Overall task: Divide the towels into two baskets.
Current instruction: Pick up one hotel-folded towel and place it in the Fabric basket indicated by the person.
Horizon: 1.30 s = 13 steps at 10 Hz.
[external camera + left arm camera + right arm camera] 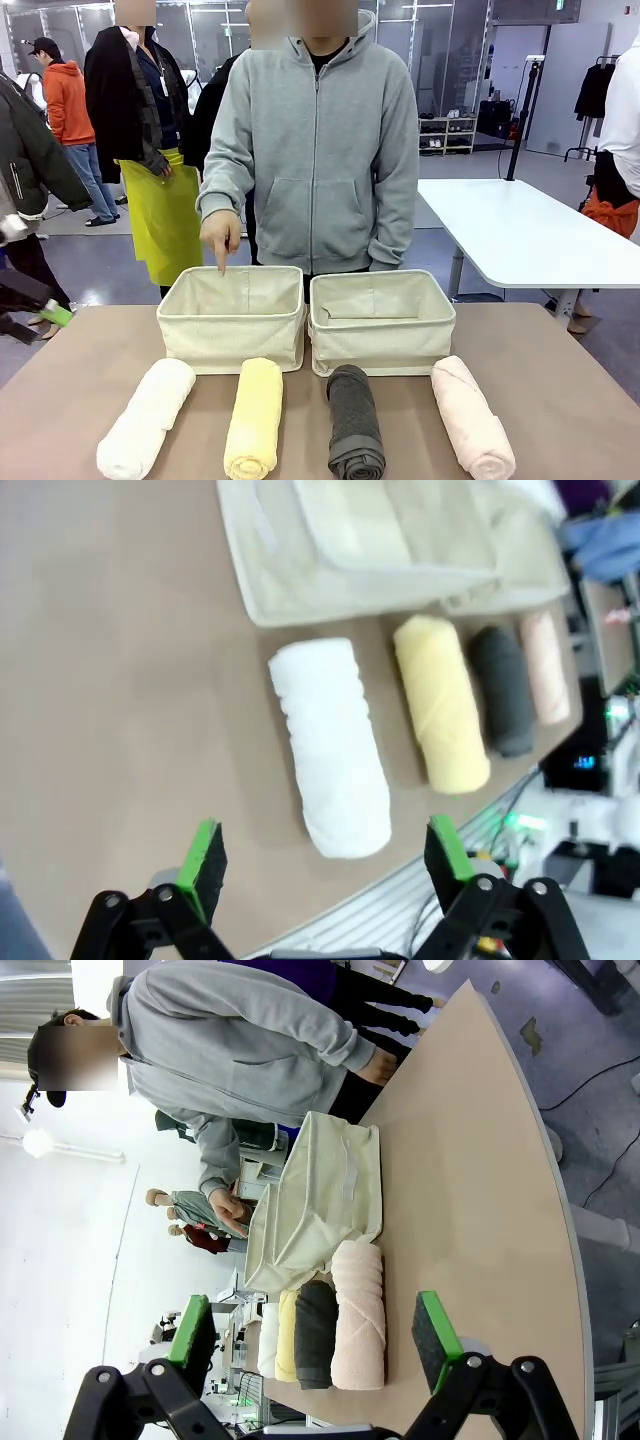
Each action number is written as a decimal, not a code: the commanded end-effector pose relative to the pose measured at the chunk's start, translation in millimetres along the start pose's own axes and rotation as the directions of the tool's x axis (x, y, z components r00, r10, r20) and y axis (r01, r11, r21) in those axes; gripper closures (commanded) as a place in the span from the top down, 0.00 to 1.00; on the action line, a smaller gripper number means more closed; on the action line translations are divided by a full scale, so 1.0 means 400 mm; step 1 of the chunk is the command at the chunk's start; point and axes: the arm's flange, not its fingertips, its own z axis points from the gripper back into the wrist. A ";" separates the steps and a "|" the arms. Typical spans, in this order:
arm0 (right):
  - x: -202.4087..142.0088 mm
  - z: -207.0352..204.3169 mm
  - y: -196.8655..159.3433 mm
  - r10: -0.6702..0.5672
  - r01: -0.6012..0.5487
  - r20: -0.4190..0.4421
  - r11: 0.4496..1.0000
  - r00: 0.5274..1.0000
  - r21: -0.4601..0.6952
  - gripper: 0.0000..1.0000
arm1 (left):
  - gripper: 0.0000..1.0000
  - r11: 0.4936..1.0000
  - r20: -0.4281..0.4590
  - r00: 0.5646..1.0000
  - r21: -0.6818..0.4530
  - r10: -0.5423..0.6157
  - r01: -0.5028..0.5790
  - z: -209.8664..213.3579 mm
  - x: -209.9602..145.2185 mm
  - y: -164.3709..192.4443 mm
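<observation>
Four rolled terry-cloth towels lie in a row on the tan surface, all outside the bins: a white roll, a pale yellow roll, a dark grey roll and a pale pink roll, from the robot's left to its right. Just behind them stand two cream canvas bins with soft sides, the left basket and the right basket, side by side with nothing visible inside. A person's hand points down at the left basket's far rim.

Both tools hang above the surface, jaws spread wide and holding nothing. The left pincer is out to the left of the white roll, and the right pincer looks along the pink one toward the bins.

The first pick looks like the step in hand, probably the white roll. It would go best taken across its middle, jaws straddling the width and pressed well into the soft pile, so the roll neither droops nor unwinds. Then lift it clear of the rolled rim and lower it lengthwise.

Edges matter here: the rolls' near ends sit close to the surface's near edge, so nothing should be dragged that way. Neighbouring rolls leave only slim gaps, while bare surface lies open outside the white and pink rolls — the easier sides to approach from.
</observation>
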 end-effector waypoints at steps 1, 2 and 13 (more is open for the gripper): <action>0.000 0.005 0.010 -0.007 0.007 0.011 1.000 1.000 0.017 1.00 | 1.00 0.992 -0.110 0.991 0.092 -0.078 0.088 -0.056 -0.016 -0.062; 0.000 0.005 0.010 -0.007 0.007 0.011 1.000 1.000 0.017 1.00 | 1.00 0.981 -0.145 0.985 0.155 -0.096 0.118 -0.102 -0.021 -0.092; 0.000 0.005 0.010 -0.007 0.007 0.011 1.000 1.000 0.017 1.00 | 1.00 0.954 -0.258 0.960 0.296 0.113 -0.033 -0.409 -0.050 -0.185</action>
